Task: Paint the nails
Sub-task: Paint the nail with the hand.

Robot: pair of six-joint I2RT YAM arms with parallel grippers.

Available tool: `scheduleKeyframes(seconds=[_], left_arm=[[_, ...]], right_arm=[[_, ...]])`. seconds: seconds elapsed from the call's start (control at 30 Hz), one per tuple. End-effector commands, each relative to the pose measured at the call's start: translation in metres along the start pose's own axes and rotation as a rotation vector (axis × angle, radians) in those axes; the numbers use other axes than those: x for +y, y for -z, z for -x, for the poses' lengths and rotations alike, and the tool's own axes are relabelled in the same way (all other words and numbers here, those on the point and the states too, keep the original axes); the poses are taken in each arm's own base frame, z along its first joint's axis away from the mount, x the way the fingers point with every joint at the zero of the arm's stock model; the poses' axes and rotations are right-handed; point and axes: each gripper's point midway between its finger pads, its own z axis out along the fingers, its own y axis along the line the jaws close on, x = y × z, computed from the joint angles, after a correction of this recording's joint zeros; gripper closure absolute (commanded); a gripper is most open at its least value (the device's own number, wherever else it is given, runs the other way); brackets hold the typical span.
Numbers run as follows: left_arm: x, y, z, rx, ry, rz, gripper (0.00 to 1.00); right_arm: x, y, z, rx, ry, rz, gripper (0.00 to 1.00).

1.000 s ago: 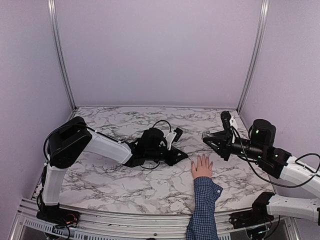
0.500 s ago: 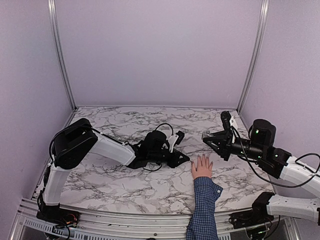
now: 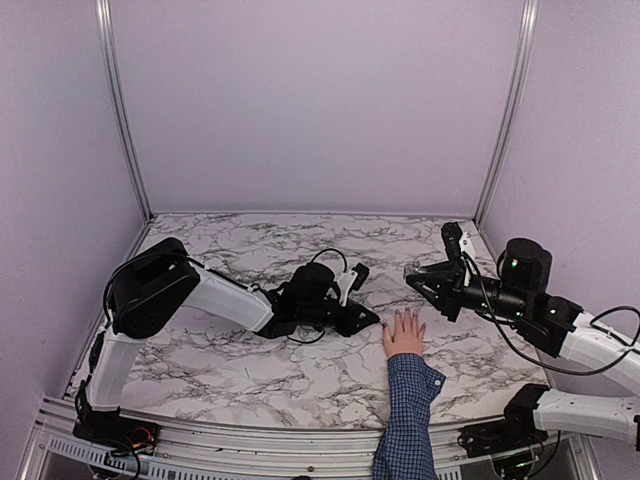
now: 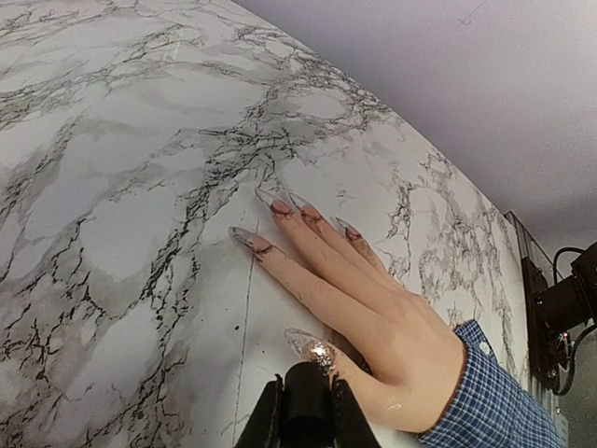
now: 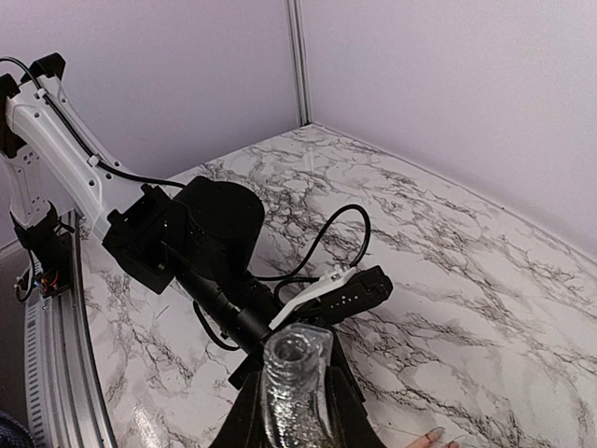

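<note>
nails (image 4: 280, 207): long, pointed, clear with dark-red bases; thumb nail (image 4: 308, 347) glittery. They're on a pale hand (image 4: 382, 322) lying flat on the tabletop (image 4: 112, 233), right of centre near the front edge, with the tips aimed at the lilac back wall (image 3: 320, 100). At the thumb nail, left jaws pinch a dark cap (image 4: 308, 411); just beyond the fingertips, right jaws pinch a glittery clear bottle (image 5: 297, 373). Tabletop is white, grey-veined marble.

Nails (image 4: 244, 236) translucent; sleeve (image 4: 485, 401) blue checked; table (image 4: 112, 233) marbled.
</note>
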Motion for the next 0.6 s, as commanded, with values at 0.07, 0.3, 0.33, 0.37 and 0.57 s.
scheduleKeyframes(seconds=[0.07, 0.3, 0.33, 0.37, 0.57], left_arm=[[0.0005, -0.0044, 0.0098, -0.031, -0.005, -0.003, 1.0], [0.0028, -0.0039, 0.0095, -0.031, -0.004, 0.008, 1.0], [0.0025, -0.004, 0.0101, -0.032, -0.004, 0.007, 1.0], [0.0026, -0.004, 0.0102, -0.033, -0.004, 0.007, 1.0], [0.0019, -0.0049, 0.0105, -0.031, -0.004, 0.003, 1.0]], right_arm=[[-0.0022, 0.0045, 0.0138, -0.051, 0.007, -0.017, 1.0], [-0.0017, 0.0046, 0.0143, -0.053, 0.006, -0.016, 1.0], [-0.0018, 0.0047, 0.0143, -0.053, 0.006, -0.016, 1.0], [-0.0017, 0.0049, 0.0144, -0.053, 0.006, -0.016, 1.0], [-0.002, 0.0056, 0.0152, -0.056, 0.007, -0.019, 1.0]])
